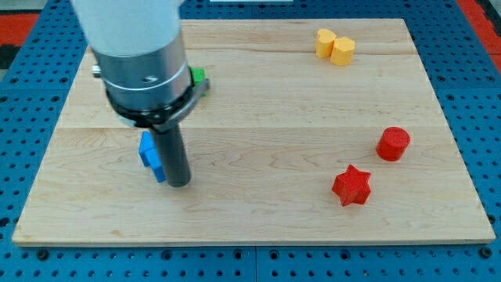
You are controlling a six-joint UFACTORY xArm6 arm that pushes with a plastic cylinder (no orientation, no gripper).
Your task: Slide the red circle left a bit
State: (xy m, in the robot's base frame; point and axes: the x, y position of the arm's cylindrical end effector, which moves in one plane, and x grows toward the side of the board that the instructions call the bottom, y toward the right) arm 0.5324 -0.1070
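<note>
Over on the view's left, my tip is resting on the wooden tabletop, touching the right side of a blue block whose shape is partly hidden by the rod. There is no gripper on this arm, just the straight rod. A green block is peeking out behind the arm's body. The red circle is sitting well apart, near the view's right edge, with a red star just below and left of it. Two yellow blocks are touching each other at the view's top right.
</note>
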